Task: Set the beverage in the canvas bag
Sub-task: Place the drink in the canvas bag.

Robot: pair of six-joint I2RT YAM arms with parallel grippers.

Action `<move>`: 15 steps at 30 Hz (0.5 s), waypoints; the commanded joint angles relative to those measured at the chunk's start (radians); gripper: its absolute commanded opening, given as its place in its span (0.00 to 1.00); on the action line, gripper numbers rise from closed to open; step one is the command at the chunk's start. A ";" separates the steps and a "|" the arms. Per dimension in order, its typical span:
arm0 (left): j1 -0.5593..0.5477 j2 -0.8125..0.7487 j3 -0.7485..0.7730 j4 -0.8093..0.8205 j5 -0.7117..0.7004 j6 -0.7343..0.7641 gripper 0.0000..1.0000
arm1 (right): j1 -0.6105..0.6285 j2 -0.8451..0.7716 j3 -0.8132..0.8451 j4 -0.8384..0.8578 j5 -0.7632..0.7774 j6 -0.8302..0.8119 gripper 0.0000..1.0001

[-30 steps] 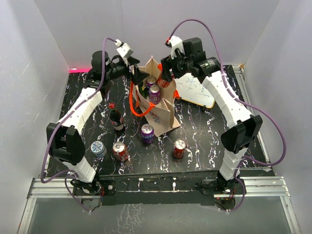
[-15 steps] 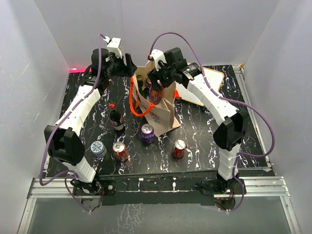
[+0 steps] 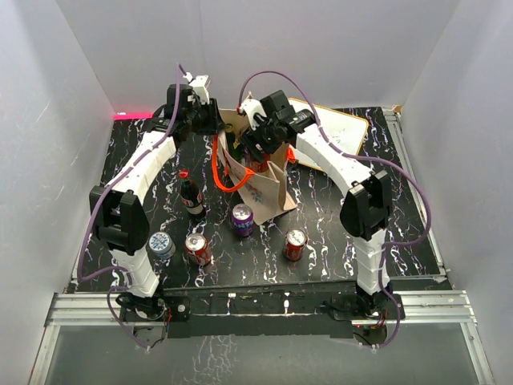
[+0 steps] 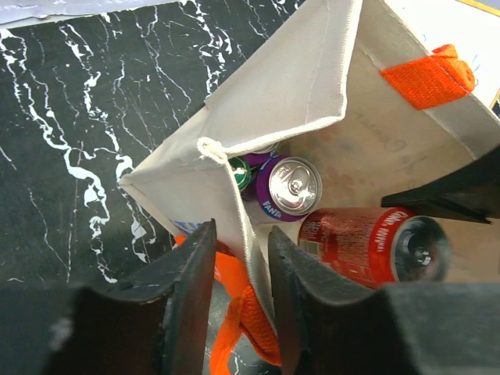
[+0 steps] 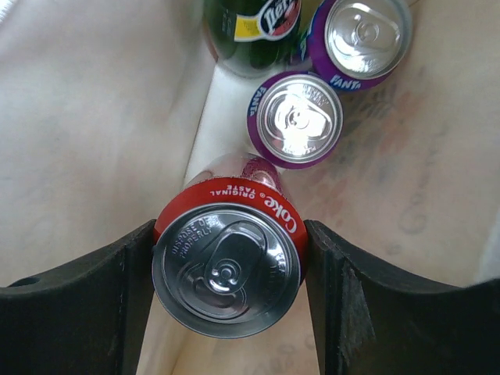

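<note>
Status: right hand (image 5: 226,273) is gripping the red Coke can (image 5: 226,266) across its sides, one finger pressing on each flank, lid end facing the wrist camera. The can is sitting inside the mouth of the beige canvas bag with orange strap handles (image 3: 268,192), leaning rather than upright going by the left wrist view. I can't tell whether its base is touching the bag floor. Two purple Fanta cans (image 5: 295,121) and a dark green bottle (image 5: 250,31) are occupying the pocket just beyond it, so free space is looking tight. Left hand (image 4: 241,234) is straddling the bag's near rim, cloth running up between its fingers with a narrow gap showing; can't tell if it's actually pinching. My read: this is the drop-in step and it's nearly finished. To do it well, I'd be getting a firm pinch on that rim and pulling it outward so the mouth is gaping, then sinking the can into the gap beside the purple cans until it's supported before spreading the fingers. Risks I'm seeing: letting go high and clattering onto the lids below, or snagging an orange strap (image 4: 426,74) on the way out. The bag is standing on the black marbled counter (image 3: 321,224), so a sideways tug is likely tipping it.
</note>
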 commanded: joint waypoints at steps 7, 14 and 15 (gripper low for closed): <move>-0.001 -0.004 0.040 -0.031 0.077 0.020 0.13 | -0.001 0.004 -0.009 0.088 0.035 -0.059 0.08; 0.000 0.001 0.047 -0.054 0.089 0.056 0.00 | -0.001 0.002 -0.088 0.117 0.085 -0.124 0.08; 0.003 0.000 0.048 -0.055 0.091 0.061 0.00 | -0.002 -0.006 -0.112 0.130 0.089 -0.133 0.08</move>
